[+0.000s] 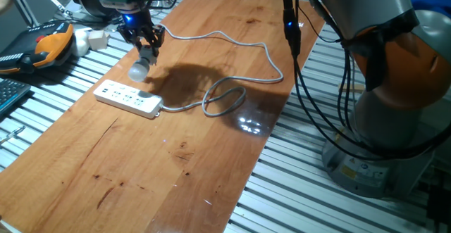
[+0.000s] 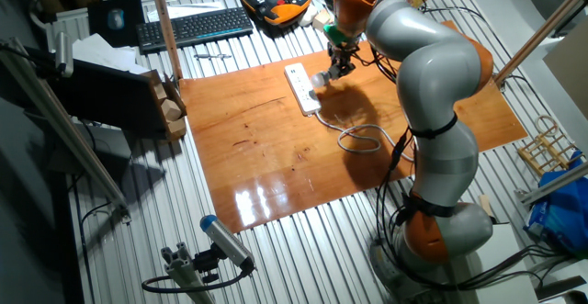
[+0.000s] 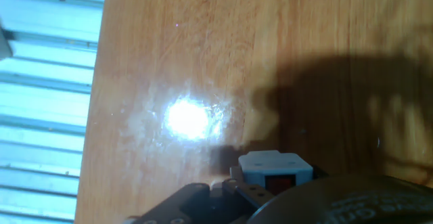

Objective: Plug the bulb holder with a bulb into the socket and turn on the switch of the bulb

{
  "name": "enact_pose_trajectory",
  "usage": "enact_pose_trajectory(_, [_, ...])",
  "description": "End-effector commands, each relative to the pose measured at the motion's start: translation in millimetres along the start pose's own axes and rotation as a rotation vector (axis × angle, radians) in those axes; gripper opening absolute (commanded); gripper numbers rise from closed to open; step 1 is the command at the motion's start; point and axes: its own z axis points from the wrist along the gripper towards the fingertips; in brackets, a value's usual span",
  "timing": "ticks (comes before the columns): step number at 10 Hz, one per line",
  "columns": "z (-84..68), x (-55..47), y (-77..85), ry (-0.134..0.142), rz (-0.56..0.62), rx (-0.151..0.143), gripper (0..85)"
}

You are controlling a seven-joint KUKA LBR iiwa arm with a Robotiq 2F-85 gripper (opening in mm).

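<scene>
The socket [image 1: 129, 98] is a long white power strip lying flat near the left edge of the wooden table [image 1: 211, 155]. It also shows in the other fixed view as the socket [image 2: 302, 88]. My gripper [image 1: 147, 48] hangs just above the strip's far end, shut on the bulb holder [image 1: 145, 55]. The round white bulb [image 1: 139, 70] tilts down to the left, just clear of the strip. In the hand view the holder's white boxy end with a red mark [image 3: 274, 170] sits between my fingers, over bare wood. The strip is out of the hand view.
The strip's grey cable [image 1: 225, 96] loops across the table's middle and runs to the back. An orange-and-black pendant [image 1: 49, 46] and a keyboard [image 2: 193, 27] lie on the slatted metal bench beyond the left edge. The arm's base [image 1: 380, 141] stands at the right.
</scene>
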Motion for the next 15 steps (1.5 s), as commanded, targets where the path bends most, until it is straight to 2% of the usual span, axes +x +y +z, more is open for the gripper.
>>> enact_pose_trajectory(1, [-1.1, 2.1, -0.2, -0.003, 0.017, -0.001, 0.0])
enact_pose_trajectory(3, [-1.7, 1.9, 0.3, 0.022, 0.026, -0.01, 0.0])
enact_pose_trajectory(6, [-2.0, 1.8, 0.2, 0.029, 0.025, -0.014, 0.0])
enact_pose_trajectory(8, [-2.0, 1.8, 0.2, -0.038, -0.007, -0.023, 0.0])
enact_pose_trajectory(9, [-2.0, 1.8, 0.2, -0.051, -0.021, -0.035, 0.0])
enact_pose_trajectory(10, [-2.0, 1.8, 0.2, -0.039, -0.002, -0.054, 0.0])
enact_pose_trajectory(12, [-2.0, 1.8, 0.2, 0.017, 0.092, -0.078, 0.0])
enact_pose_trajectory(13, [-2.0, 1.8, 0.2, 0.016, 0.081, -0.088, 0.0])
enact_pose_trajectory(14, [-2.0, 1.8, 0.2, -0.011, 0.083, -0.093, 0.0])
enact_pose_trajectory(15, [-2.0, 1.8, 0.2, 0.0, 0.074, -0.088, 0.0])
